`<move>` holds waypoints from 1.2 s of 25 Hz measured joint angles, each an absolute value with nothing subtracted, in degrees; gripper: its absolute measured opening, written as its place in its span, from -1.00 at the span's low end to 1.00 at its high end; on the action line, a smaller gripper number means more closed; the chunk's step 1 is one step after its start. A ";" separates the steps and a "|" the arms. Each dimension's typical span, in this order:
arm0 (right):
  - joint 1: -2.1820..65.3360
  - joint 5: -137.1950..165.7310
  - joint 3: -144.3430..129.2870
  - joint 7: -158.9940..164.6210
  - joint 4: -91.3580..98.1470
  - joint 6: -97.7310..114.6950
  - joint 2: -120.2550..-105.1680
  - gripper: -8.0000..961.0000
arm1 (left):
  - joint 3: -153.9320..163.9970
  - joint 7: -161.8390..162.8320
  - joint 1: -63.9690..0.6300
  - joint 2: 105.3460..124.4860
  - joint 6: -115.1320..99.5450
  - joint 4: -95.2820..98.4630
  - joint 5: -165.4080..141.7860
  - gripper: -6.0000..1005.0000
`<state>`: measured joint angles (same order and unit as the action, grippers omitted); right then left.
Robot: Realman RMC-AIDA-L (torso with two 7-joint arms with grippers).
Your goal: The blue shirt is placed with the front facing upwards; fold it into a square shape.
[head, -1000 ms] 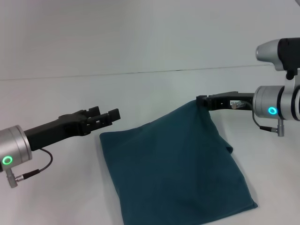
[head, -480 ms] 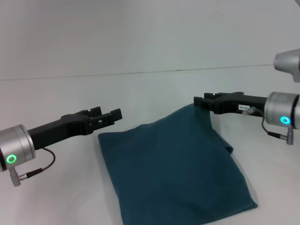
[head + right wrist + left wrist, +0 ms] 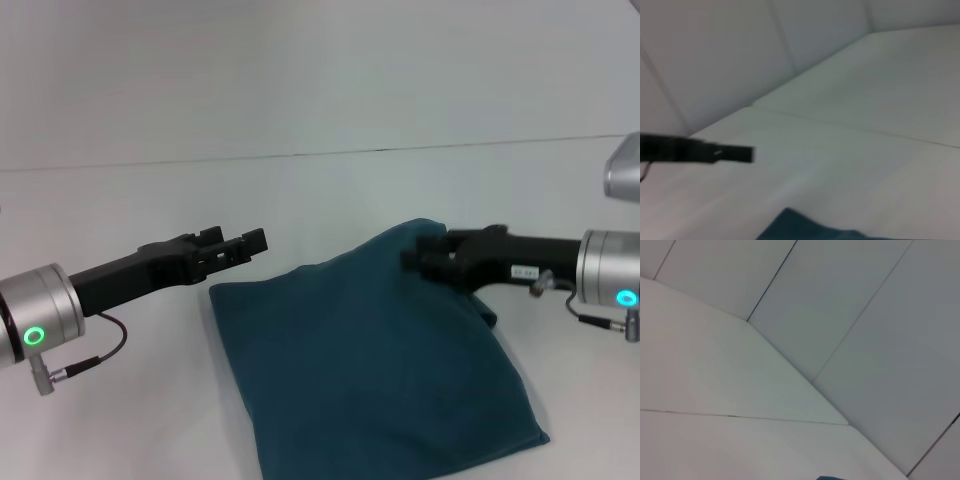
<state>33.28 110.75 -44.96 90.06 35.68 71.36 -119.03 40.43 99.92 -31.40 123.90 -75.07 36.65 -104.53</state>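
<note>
The blue shirt [image 3: 370, 370] lies folded into a rough square on the white table [image 3: 300, 190], plain teal side up, no lettering showing. Its far corner rises in a small peak just behind my right gripper [image 3: 413, 258], which hovers low over that corner; I cannot make out contact with the cloth. My left gripper [image 3: 232, 243] hangs open above the bare table, just beyond the shirt's far left corner, holding nothing. In the right wrist view the shirt's edge [image 3: 805, 227] shows, with the left gripper [image 3: 735, 153] farther off. In the left wrist view only a sliver of the shirt [image 3: 832, 478] appears.
The white table ends at a grey wall [image 3: 320, 70] behind the shirt. A small fold of cloth bulges at the shirt's right edge [image 3: 488, 312] under the right arm.
My right gripper has come up and towards me, from just behind the far corner to over it. The shirt has kept its shape. The left gripper has barely shifted.
</note>
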 joint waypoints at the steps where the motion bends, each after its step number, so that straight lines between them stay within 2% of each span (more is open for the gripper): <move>1: 33.33 110.89 -45.14 88.47 35.48 72.67 -119.07 0.13 | 40.39 99.92 -31.43 123.91 -75.07 36.65 -104.47 0.83; 3: 33.57 111.22 -45.79 85.98 35.06 74.55 -119.22 0.17 | 40.34 99.90 -31.50 123.92 -75.07 36.65 -104.43 0.83; 6: 34.09 111.71 -49.19 84.71 34.57 75.11 -119.41 -0.22 | 40.30 99.83 -31.55 123.93 -75.12 36.66 -104.41 0.83; 11: 34.95 112.21 -54.30 81.82 32.26 74.14 -119.52 -0.63 | 40.26 99.77 -31.43 123.93 -75.23 36.65 -104.40 0.82; 17: 36.23 112.23 -57.92 79.16 28.65 69.76 -119.80 -0.99 | 40.50 99.75 -31.17 123.95 -75.24 36.58 -104.40 0.81; 30: 35.70 112.06 -60.04 79.12 29.34 68.63 -119.61 -0.95 | 40.51 99.75 -31.24 123.93 -75.23 36.29 -104.40 0.80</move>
<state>35.70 112.06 -60.04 79.12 29.34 68.63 -119.61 40.51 99.75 -31.24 123.93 -75.23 36.29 -104.41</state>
